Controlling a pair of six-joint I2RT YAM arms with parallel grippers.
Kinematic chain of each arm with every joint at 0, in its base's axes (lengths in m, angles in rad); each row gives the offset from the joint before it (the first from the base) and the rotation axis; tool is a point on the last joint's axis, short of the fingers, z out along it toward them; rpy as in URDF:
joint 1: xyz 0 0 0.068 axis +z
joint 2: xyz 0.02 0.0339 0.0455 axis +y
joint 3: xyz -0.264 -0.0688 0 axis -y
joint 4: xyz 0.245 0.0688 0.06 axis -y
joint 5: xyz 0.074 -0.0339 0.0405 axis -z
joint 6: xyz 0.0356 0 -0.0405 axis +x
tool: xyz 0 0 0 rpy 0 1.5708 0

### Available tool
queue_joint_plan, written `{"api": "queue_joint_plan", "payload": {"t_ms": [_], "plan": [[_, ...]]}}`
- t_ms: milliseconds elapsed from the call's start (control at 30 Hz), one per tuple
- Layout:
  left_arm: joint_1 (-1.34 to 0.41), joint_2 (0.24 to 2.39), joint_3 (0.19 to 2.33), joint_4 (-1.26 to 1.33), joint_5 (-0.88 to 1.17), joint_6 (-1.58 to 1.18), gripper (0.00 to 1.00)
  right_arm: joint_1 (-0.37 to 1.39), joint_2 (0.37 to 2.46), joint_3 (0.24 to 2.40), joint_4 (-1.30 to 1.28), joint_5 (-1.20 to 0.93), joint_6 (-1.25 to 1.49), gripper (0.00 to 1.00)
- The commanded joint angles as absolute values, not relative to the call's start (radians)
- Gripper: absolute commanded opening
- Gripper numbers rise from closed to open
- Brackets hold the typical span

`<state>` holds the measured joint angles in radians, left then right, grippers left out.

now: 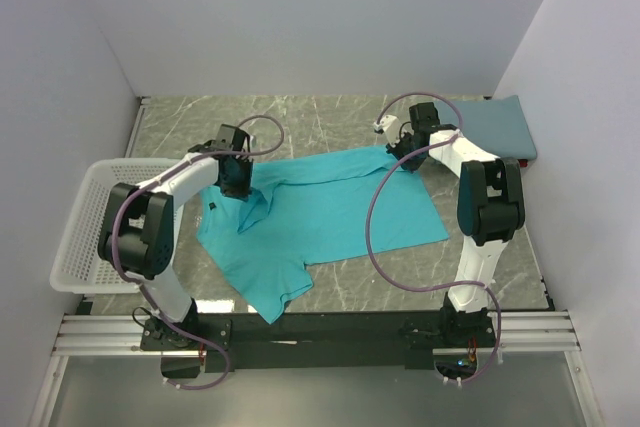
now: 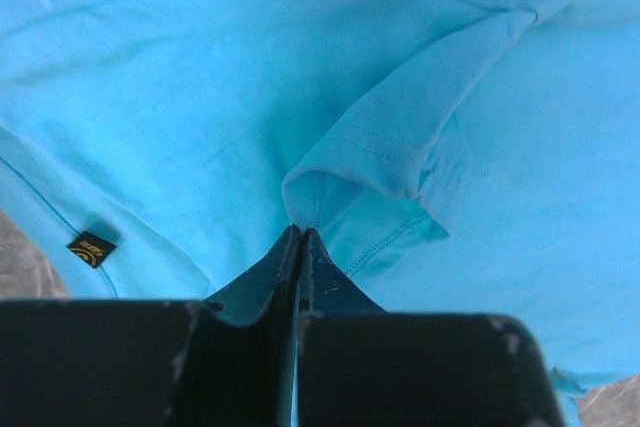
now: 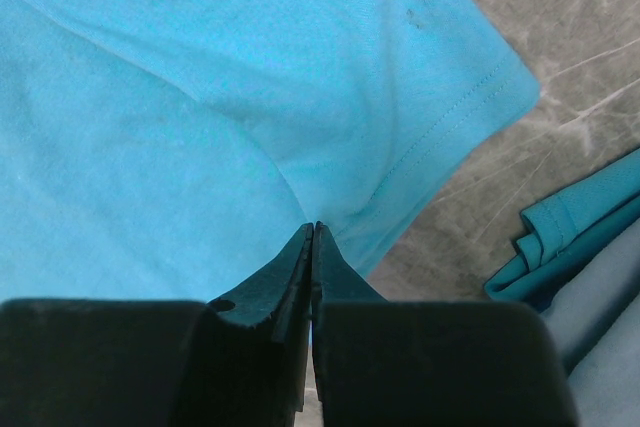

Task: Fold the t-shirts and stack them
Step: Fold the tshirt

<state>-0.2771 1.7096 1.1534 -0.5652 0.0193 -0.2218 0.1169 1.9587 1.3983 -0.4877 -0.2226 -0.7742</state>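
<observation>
A bright teal t-shirt (image 1: 325, 217) lies spread across the marble table, one sleeve hanging toward the near edge. My left gripper (image 1: 238, 185) is shut on a bunched fold of its cloth at the shirt's left side, by the collar; the pinched fold (image 2: 330, 192) rises from between the jaws (image 2: 301, 231). My right gripper (image 1: 408, 155) is shut on the shirt's far right corner, close to the hem (image 3: 440, 137), with cloth pinched at the tips (image 3: 313, 227). A slate-blue t-shirt (image 1: 495, 127) rests as a folded rectangle at the far right.
A white mesh basket (image 1: 82, 227) stands at the table's left edge. White walls close the sides and back. A small black label (image 2: 90, 248) is sewn on the teal cloth. Another teal fold (image 3: 570, 237) lies under the slate-blue cloth.
</observation>
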Motion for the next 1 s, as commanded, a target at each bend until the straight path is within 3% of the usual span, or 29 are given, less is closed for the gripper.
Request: {"api": "queue_joint_plan", "payload": {"t_ms": [0,167,233,267,300,333,400,700,967], "plan": [[-0.293,1.655,1.134,-0.574,0.072,-0.199,0.05,0.107,1.902,1.399,-0.488,-0.233,-0.762,0.06],[-0.368,1.629,1.092,-0.586,0.207,-0.184,0.08,0.106,1.901,1.402,-0.489,-0.233,-0.762,0.06],[-0.405,1.638,1.083,-0.606,0.242,-0.17,0.15,0.106,1.901,1.402,-0.489,-0.233,-0.762,0.06],[-0.416,1.643,1.077,-0.618,0.233,-0.172,0.2,0.107,1.901,1.402,-0.489,-0.235,-0.762,0.06],[-0.423,1.638,1.065,-0.623,0.209,-0.179,0.38,0.106,1.901,1.402,-0.494,-0.235,-0.761,0.06],[-0.432,1.632,1.062,-0.623,0.136,-0.187,0.49,0.106,1.901,1.402,-0.492,-0.235,-0.761,0.06],[-0.436,1.59,1.052,-0.611,0.068,-0.207,0.58,0.107,1.899,1.401,-0.491,-0.236,-0.762,0.06],[-0.433,1.378,0.997,-0.489,-0.103,-0.227,0.56,0.106,1.916,1.408,-0.502,-0.219,-0.773,0.06],[-0.433,1.468,1.014,-0.477,-0.04,-0.215,0.54,0.106,1.944,1.456,-0.531,-0.196,-0.784,0.13]]}}
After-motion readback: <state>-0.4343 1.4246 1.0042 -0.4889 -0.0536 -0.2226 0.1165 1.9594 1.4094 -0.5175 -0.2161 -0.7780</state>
